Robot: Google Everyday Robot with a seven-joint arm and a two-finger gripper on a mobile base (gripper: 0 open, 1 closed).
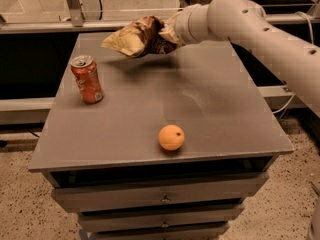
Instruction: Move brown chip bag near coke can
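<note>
The brown chip bag (134,36), crinkled with a dark brown middle and pale tan end, hangs in the air above the far part of the grey table (210,109). My gripper (165,33) is shut on the bag's right end, and the bag hides most of the fingers. The white arm reaches in from the upper right. The coke can (87,79), red-orange with a silver top, stands upright on the table's left side, below and to the left of the bag.
A round orange fruit (171,137) lies near the table's front edge. Drawers (160,199) sit under the tabletop. A glass railing and metal frame (75,4) run behind the table's far edge.
</note>
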